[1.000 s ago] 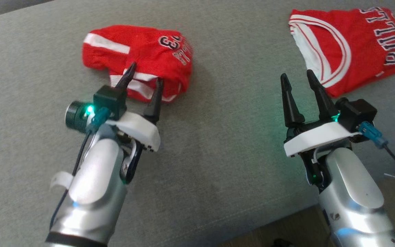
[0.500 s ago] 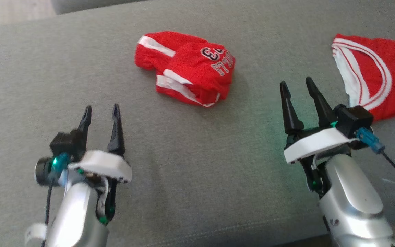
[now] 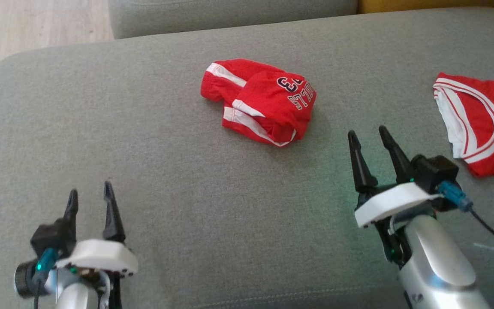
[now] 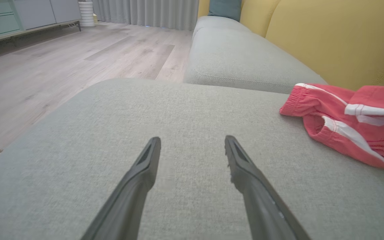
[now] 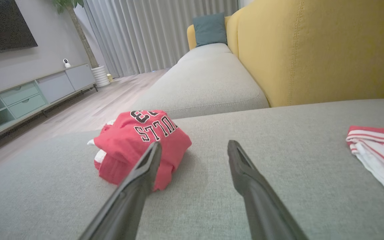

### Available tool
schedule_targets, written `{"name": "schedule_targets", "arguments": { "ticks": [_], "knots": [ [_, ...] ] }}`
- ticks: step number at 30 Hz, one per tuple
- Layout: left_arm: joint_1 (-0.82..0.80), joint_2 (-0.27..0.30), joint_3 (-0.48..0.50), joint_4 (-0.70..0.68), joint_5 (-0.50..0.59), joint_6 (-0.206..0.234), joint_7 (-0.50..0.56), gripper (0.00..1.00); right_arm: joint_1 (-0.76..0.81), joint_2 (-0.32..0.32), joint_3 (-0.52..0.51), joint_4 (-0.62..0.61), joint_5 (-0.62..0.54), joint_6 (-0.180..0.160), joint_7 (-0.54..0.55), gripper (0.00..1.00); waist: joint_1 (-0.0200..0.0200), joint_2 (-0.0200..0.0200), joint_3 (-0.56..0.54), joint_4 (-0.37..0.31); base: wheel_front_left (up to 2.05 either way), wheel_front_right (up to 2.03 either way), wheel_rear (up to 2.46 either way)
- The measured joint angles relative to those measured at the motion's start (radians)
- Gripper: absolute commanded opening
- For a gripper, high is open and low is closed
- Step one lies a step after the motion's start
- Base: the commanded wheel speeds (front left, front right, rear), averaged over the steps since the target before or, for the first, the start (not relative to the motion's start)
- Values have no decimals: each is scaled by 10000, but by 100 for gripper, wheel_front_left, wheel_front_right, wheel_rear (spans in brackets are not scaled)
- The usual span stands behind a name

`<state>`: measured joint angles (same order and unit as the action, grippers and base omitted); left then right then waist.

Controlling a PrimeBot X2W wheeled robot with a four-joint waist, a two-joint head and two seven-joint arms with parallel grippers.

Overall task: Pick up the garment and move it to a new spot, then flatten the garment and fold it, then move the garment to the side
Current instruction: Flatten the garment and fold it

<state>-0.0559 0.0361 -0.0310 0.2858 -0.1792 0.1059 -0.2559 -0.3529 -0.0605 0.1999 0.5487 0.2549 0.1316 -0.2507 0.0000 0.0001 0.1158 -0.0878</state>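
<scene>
The garment [image 3: 264, 101] is a red bundle with white stripes and dark lettering, crumpled on the grey cushion [image 3: 178, 180]. It lies free, with nothing touching it. My left gripper [image 3: 90, 189] stands open at the near left, well back from the bundle. In the left wrist view its fingers [image 4: 192, 139] frame bare cushion, with the garment [image 4: 355, 130] off to the right. My right gripper [image 3: 367, 131] is open, a little nearer than the bundle and to its right. In the right wrist view the garment [image 5: 138, 140] lies just beyond the gripper's [image 5: 194, 144] left finger.
A second red and white jersey [image 3: 483, 124] lies flat at the cushion's right; it also shows as a jersey [image 5: 378, 146] at the right of the right wrist view. A yellow backrest [image 5: 312, 50] rises behind. Another grey seat [image 3: 230, 17] and wooden floor [image 3: 24, 25] lie beyond the far left edge.
My left gripper has drawn back from the garment's near edge towards the near left, leaving it lying free. The head camera has shifted. The right gripper has shifted a little and stays open.
</scene>
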Motion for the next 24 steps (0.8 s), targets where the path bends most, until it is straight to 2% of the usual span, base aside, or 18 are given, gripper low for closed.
{"name": "schedule_targets", "arguments": {
  "ticks": [4,8,13,19,24],
  "knots": [
    [325,2,88,-84,-117,0,0,100,162,-2,31,174,-92,0,0,100,0,0,-16,143,0,0,0],
    [307,2,-270,-104,-194,0,0,100,-58,-4,642,393,-426,0,0,100,0,0,65,408,0,0,0],
    [186,10,-874,-96,-364,2,0,100,-1220,-10,1676,1024,-1020,0,2,100,0,0,179,861,0,0,0],
    [-58,15,-1553,-67,-529,4,0,100,-2697,-31,2433,2272,-2238,0,150,100,0,0,352,1592,0,0,0],
    [-90,21,-1808,-44,-798,102,0,100,-3400,-40,2481,3327,-3457,0,343,100,0,0,474,2139,0,0,0]
  ]
}}
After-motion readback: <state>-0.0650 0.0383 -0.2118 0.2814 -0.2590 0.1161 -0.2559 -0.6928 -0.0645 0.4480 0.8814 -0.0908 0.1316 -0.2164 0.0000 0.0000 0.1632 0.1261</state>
